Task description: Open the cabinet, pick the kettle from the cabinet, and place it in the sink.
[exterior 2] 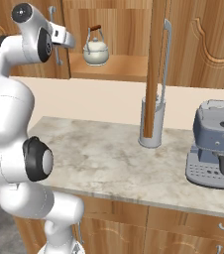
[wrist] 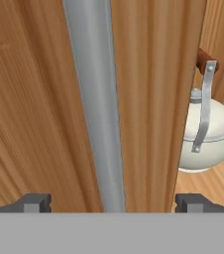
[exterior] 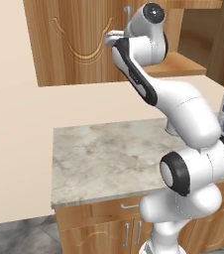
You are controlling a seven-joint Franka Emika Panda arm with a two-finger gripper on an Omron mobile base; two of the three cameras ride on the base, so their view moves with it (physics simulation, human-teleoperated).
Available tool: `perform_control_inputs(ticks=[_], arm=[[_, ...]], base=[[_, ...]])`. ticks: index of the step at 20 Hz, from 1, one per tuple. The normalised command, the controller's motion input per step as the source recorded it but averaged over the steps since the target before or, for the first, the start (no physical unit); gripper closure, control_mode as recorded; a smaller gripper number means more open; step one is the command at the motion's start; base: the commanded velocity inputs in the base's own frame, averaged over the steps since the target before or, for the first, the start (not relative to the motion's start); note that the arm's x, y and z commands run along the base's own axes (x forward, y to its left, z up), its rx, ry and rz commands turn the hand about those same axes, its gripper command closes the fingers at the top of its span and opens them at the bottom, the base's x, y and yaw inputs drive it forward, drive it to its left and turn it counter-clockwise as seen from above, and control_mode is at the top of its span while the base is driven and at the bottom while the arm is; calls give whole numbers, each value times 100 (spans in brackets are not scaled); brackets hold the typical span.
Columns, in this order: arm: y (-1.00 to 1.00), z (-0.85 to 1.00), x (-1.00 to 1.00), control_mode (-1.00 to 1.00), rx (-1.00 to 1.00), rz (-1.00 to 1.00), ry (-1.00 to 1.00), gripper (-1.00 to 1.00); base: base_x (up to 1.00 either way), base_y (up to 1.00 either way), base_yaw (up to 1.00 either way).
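Fingers spread wide straddle the silver bar handle of the cabinet, gripping nothing. Beyond the door's edge, off to one side of the fingers, the cream-white kettle sits on the cabinet shelf, above the marble bench.
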Motion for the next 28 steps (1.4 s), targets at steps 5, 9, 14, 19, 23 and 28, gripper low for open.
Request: perform_control_inputs(ticks=[5,9,14,19,23,28], arm=[[20,5,11,-100,-4,-10,0,100],[17,5,6,-100,0,-8,0,100],[15,2,8,-100,0,-9,0,100],[6,0,4,-100,6,-1,0,100],[14,-2,-11,-100,14,7,0,100],[21,-6,-18,-100,12,12,-1,100]], base=[[0,0,0],[0,0,0],[0,0,0],[0,0,0],[0,0,0],[0,0,0]])
